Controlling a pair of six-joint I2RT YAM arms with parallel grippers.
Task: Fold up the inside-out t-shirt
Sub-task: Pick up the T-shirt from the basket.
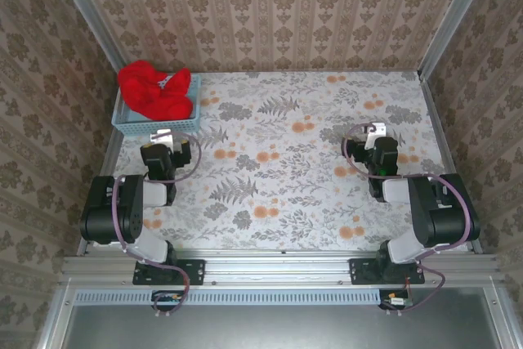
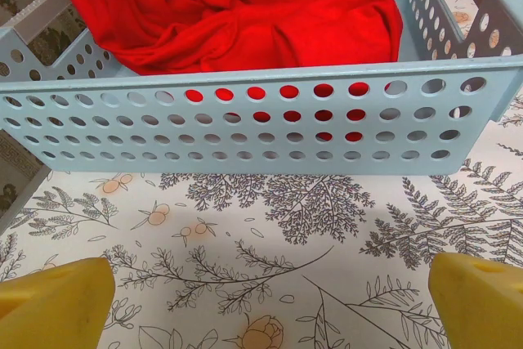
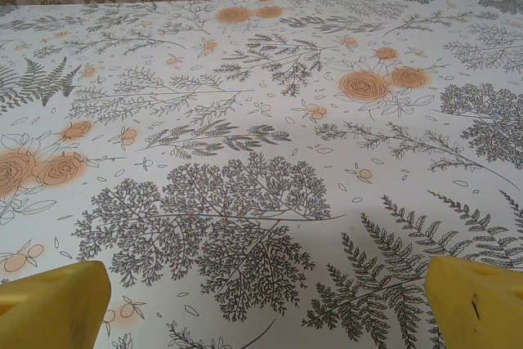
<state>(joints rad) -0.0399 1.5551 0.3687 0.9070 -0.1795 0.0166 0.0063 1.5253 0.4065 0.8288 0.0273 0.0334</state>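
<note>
The red t-shirt (image 1: 155,90) lies bunched in a heap inside the pale blue perforated basket (image 1: 135,124), which stands at the far left corner of the flower-patterned table (image 1: 278,161). The left gripper (image 1: 162,138) hovers just in front of the basket's near wall, its yellow fingers (image 2: 57,300) spread wide and holding nothing. The right gripper (image 1: 372,132) is well apart from the basket, off to its right, over bare tabletop, its fingers (image 3: 478,300) likewise spread wide and empty.
</note>
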